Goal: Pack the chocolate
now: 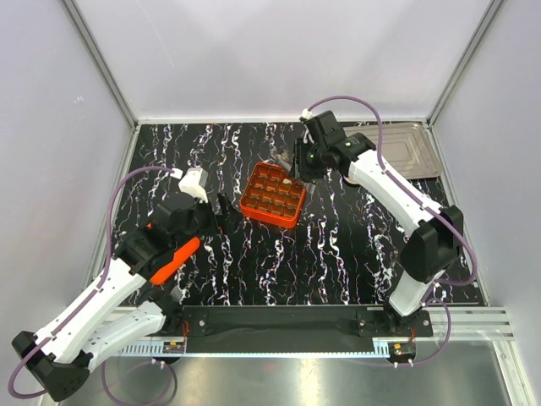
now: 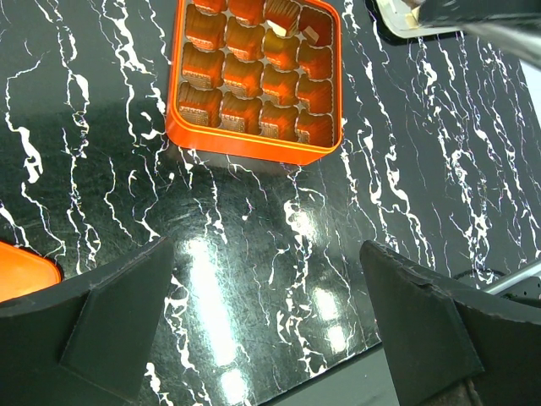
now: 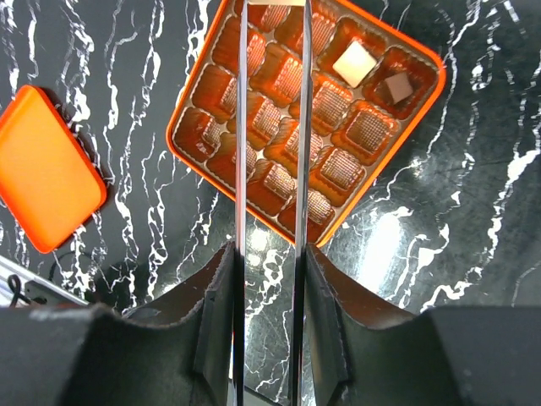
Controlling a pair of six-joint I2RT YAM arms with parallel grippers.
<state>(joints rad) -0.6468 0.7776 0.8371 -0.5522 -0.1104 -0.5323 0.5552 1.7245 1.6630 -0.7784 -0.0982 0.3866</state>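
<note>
**Right gripper [image 3: 269,279] clamps tweezers [image 3: 240,127] above the orange grid box [image 3: 385,156]**

The right gripper's fingers press on the 2 thin metal blades, which stand slightly apart. The blade tips run past the top edge of the wrist view, so I cannot tell whether they carry anything. In 2 adjacent cells near one corner of the box sit a cream chocolate piece [image 3: 353,63] and a dark chocolate piece [image 3: 395,87]. The left gripper [image 2: 270,313] hovers near the box, jaws spread wide, holding nothing. An orange lid [image 3: 46,169] lies on the black marbled table [image 1: 338,254] beside the box.

We see an orange grid box [image 2: 254,145] on the black marbled table [image 1: 338,254], an orange lid [image 3: 46,169] apart. A silver tray [image 1: 418,148] sits far right.
</note>
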